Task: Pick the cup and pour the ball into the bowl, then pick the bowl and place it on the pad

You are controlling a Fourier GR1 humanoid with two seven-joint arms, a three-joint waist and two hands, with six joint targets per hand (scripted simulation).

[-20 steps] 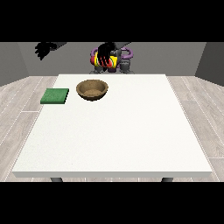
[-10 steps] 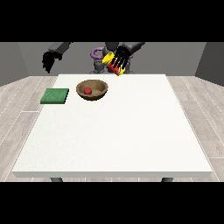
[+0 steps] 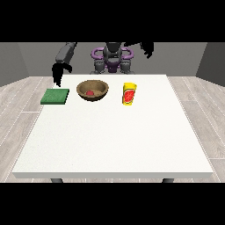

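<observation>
A brown wooden bowl (image 3: 92, 90) sits on the white table (image 3: 114, 132) near its far edge, with a small red ball (image 3: 90, 93) inside it. To its right a yellow cup (image 3: 128, 94) with a red mark stands upright on the table, with no hand on it. A green pad (image 3: 55, 96) lies flat left of the bowl. The hand at the view's left (image 3: 58, 73) hangs above the pad's far edge, fingers pointing down and holding nothing. The hand at the view's right (image 3: 147, 48) is raised high, well above and behind the cup.
The robot's grey and purple torso (image 3: 112, 59) stands behind the table's far edge. The wide near part of the table carries no objects. Grey plank floor surrounds the table.
The cup has been set upright on the table and let go; the hand at the view's right has lifted away. The ball now lies in the bowl. The other hand dropped toward the pad.
</observation>
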